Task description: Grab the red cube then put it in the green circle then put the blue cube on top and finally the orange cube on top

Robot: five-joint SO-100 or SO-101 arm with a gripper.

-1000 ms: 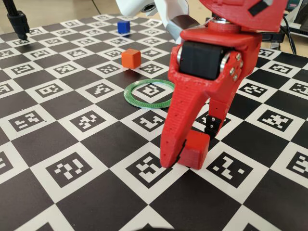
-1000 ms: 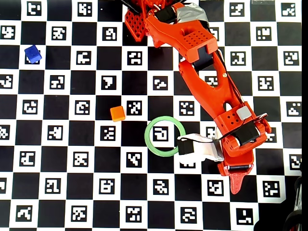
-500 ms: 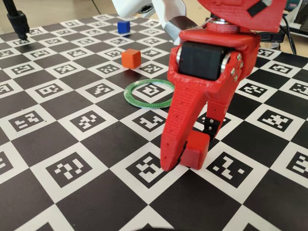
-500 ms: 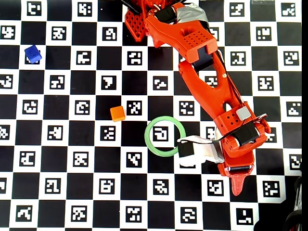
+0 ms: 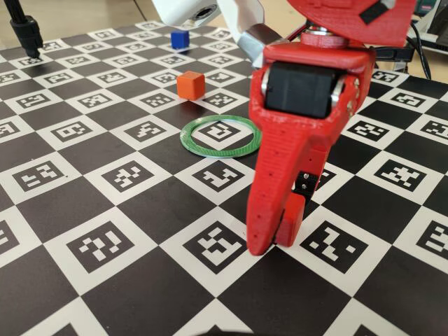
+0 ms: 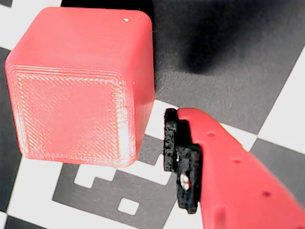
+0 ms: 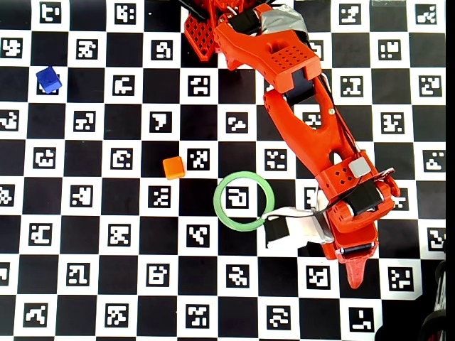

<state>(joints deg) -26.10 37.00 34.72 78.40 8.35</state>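
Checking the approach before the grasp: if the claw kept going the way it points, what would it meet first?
Probably the checkered marker board: the claw points down, tips nearly touching it, with the small matte red plastic cube between its fingers.

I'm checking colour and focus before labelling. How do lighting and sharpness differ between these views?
Wrist view: the red cube is washed out to pinkish and slightly soft, with a dark shadow behind it. Fixed view: even light, the board sharp, the blue cube softer. Overhead view: bright and flat, with the arm rendered orange-red.

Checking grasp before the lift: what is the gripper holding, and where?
The red cube sits between the fingers, but that finger shows a gap; a firm hold cannot be told.
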